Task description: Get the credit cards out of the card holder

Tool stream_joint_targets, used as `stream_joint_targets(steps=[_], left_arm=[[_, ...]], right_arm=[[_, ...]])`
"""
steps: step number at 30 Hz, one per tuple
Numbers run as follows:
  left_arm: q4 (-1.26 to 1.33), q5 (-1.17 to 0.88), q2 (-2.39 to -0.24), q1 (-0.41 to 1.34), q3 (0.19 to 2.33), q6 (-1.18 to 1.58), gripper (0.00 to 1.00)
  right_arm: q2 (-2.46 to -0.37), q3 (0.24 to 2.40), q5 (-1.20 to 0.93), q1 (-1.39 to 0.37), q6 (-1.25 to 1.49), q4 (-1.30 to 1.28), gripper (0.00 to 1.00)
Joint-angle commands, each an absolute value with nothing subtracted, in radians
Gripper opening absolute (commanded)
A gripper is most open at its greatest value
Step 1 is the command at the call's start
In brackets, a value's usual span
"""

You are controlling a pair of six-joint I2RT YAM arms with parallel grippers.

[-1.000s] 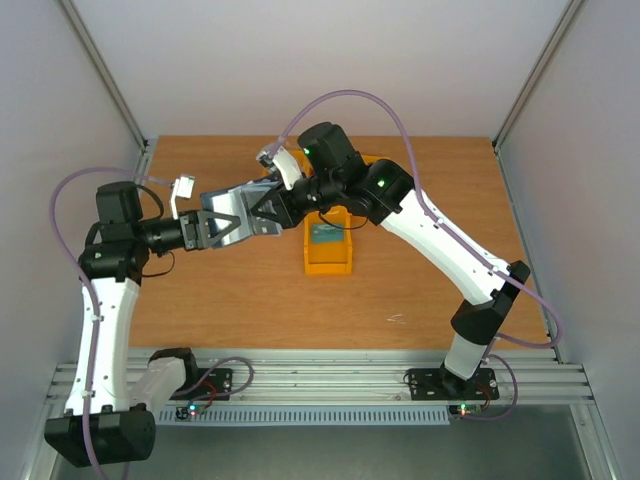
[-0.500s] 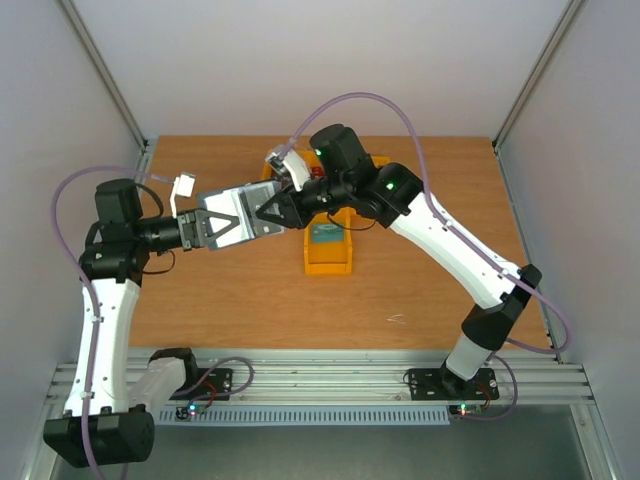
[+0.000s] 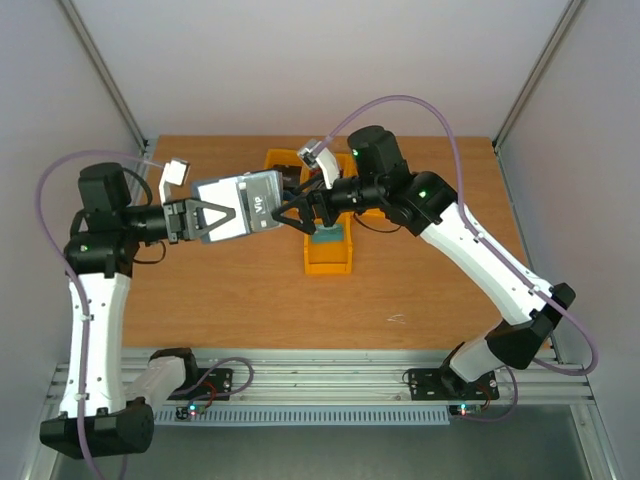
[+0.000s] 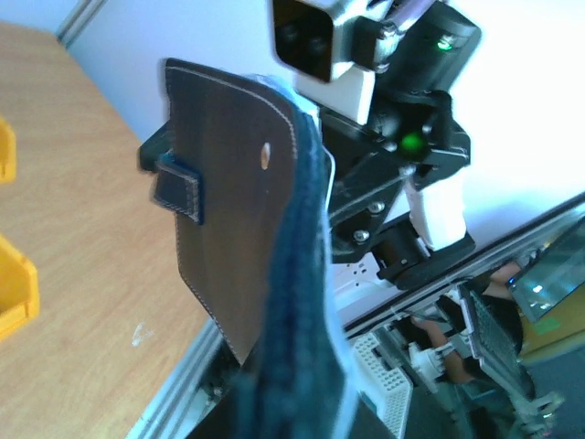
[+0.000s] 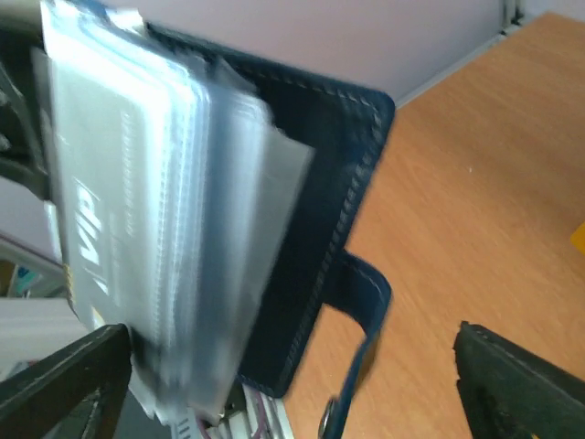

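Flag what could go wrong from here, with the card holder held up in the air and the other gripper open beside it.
1. The left gripper alone holds the card holder in the air, so a hard tug could pull it loose.
2. The clear sleeves fan out around the VIP card, and the open right gripper may pinch a sleeve along with it.
3. The card holder hangs left of the yellow bin, so a freed card could land on the table.

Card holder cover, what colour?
Dark navy card holder, pale edge stitching; right wrist view shows it best.
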State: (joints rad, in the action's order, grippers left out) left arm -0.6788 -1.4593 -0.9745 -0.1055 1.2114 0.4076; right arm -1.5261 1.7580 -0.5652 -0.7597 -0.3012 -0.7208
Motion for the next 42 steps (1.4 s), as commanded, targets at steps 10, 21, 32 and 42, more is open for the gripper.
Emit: stream_joint_targets(steps=[10,21,32,42], left_arm=[[-1.226,-1.404,-1.037,-0.070,1.493,-0.150,0.00],[-1.173,-1.401,-1.037,-0.064,1.481,-0.087,0.00],[-1.038,-0.967,-1.027,-0.078,1.400,0.116,0.69],[-1.071,-0.616,-1.033,-0.095,1.436,0.030,0.89]], right_arm=[[-1.521,1.762,-0.979,-0.750,-0.293,-0.494,0.99],[-1.572,1.808,-0.998,-0.775,-0.278,-0.512,0.37],[-1.557,1.789,-0.894,-0.761,-0.252,-0.558,0.01],[-1.562,1.783,-0.421,-0.711,-0.108,-0.719,0.01]])
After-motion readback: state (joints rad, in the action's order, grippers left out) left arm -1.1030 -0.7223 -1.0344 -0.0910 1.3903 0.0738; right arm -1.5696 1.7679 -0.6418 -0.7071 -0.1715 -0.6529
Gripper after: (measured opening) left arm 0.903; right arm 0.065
